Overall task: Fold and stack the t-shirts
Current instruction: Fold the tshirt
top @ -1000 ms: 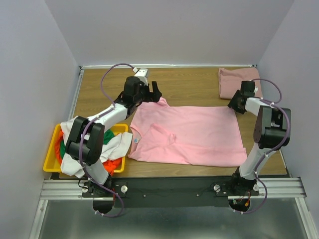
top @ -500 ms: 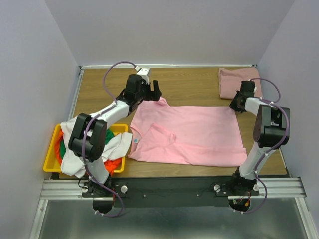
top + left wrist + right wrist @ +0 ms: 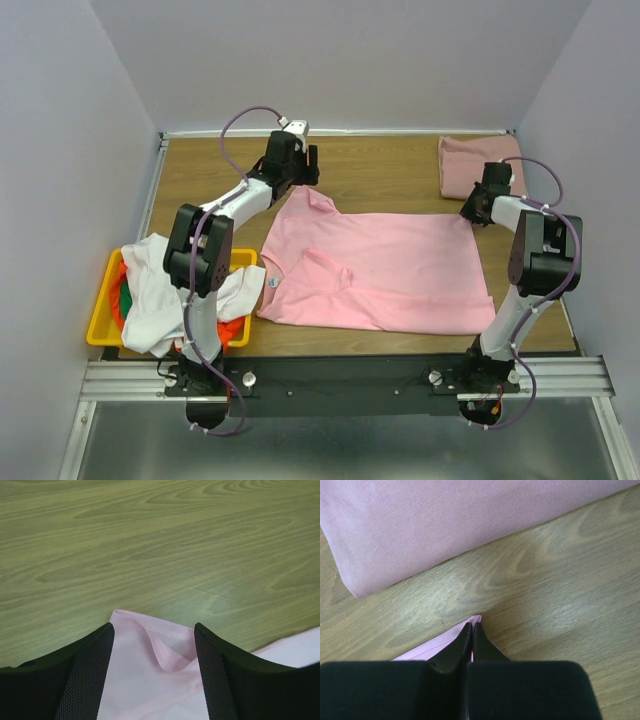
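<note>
At the far side of the table, both arms work the pink shirt. Changes over the last second:

- Right gripper has closed, pinching the shirt's far right corner; a tip of pink cloth peeks out past the shut fingertips.
- Left gripper has slid further out and turned over the far sleeve. Fingers are apart, straddling the sleeve's curled hem, nothing pinched yet, though they seem to be narrowing.

Judgement: one of two holds is made. Once the left closes, the far edge can likely be lifted and drawn toward the near edge for a first fold.

Shirt lies flat mid-table, long axis left to right. Neck and label point left toward the yellow bin; the hem is on the right. The near sleeve is tucked over the body.

A folded dusty-pink shirt sits at the far right corner, just beyond the right gripper and not touching it. More shirts are heaped in the bin.
</note>
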Action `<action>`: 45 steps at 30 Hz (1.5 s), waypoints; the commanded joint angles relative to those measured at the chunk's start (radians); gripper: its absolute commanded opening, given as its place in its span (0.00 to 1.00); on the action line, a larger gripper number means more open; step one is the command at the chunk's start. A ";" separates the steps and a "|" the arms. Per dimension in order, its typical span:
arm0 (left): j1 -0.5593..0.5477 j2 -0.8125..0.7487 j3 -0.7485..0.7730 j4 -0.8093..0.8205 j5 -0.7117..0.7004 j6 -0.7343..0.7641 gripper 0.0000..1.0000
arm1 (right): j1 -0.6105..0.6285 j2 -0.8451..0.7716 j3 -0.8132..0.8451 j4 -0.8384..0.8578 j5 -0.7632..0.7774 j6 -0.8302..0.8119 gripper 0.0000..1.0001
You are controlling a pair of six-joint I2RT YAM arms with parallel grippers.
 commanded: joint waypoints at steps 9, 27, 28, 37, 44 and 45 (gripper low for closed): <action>0.043 0.167 0.154 -0.156 -0.080 0.026 0.72 | -0.003 0.019 -0.023 -0.017 -0.050 -0.003 0.04; 0.047 0.302 0.311 -0.257 -0.133 0.081 0.64 | -0.003 0.018 -0.026 -0.019 -0.068 -0.003 0.01; 0.046 0.307 0.314 -0.257 -0.131 0.082 0.63 | -0.005 0.019 -0.024 -0.019 -0.068 -0.004 0.00; 0.044 0.317 0.323 -0.257 -0.110 0.090 0.57 | -0.005 0.024 -0.024 -0.017 -0.070 -0.004 0.00; 0.037 0.327 0.322 -0.256 -0.104 0.093 0.56 | -0.003 0.028 -0.023 -0.019 -0.068 -0.006 0.00; 0.035 0.328 0.322 -0.257 -0.102 0.093 0.55 | -0.005 0.028 -0.023 -0.019 -0.068 -0.006 0.00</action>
